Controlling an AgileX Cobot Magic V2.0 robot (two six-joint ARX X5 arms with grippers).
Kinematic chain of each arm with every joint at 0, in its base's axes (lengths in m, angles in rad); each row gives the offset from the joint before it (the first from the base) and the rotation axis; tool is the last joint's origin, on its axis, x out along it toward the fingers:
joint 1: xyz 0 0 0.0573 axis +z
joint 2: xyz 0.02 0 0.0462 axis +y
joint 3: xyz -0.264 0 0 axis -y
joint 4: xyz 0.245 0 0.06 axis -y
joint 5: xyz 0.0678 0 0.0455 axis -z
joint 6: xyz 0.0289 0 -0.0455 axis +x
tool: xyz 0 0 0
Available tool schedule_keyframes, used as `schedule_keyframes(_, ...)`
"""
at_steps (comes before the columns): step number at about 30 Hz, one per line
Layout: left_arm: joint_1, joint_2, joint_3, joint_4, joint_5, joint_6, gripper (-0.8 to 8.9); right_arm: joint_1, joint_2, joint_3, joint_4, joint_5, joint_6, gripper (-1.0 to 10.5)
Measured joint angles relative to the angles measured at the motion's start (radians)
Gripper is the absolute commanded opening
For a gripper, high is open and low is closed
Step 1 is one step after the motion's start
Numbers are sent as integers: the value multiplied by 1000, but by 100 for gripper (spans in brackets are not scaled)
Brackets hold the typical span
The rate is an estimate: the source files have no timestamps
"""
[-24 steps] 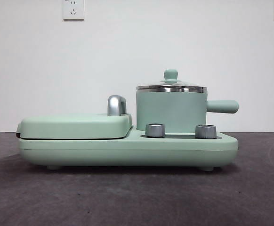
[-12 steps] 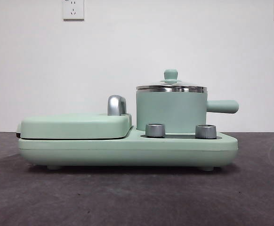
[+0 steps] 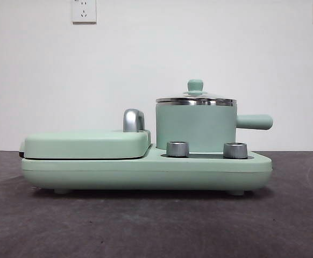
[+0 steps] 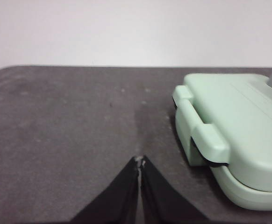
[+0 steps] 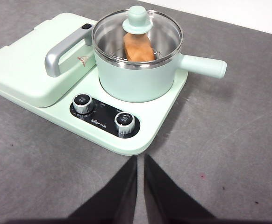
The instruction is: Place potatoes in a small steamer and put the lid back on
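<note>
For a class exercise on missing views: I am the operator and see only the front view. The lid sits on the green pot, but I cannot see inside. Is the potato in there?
Observer: Yes. The right wrist view looks down through the glass lid, and an orange-brown potato lies inside the pot.
Operator: Is either gripper near the pot?
Observer: No. The right gripper hangs over bare table in front of the two dials, apart from the cooker, jaws together.
Operator: And the other arm?
Observer: The left gripper is shut too, low over the table beside the end of the flat grill plate, touching nothing.
</note>
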Motion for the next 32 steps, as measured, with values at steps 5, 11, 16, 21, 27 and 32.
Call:
schedule_keyframes(5,0,0,-8,22,0,-3,6,0,0,0,0,0,0,20)
schedule_keyframes(11,0,1,-8,19,0,-3,6,0,0,0,1,-1,0,20)
schedule_keyframes(16,0,1,-8,19,0,-3,6,0,0,0,1,0,0,20)
schedule_keyframes(21,0,1,-8,19,0,-3,6,0,0,0,1,0,0,20)
schedule_keyframes(27,0,1,-8,19,0,-3,6,-44,-50,-63,104,29,-56,20)
schedule_keyframes(32,0,1,-8,19,0,-3,6,-176,-201,-319,380,27,-75,20)
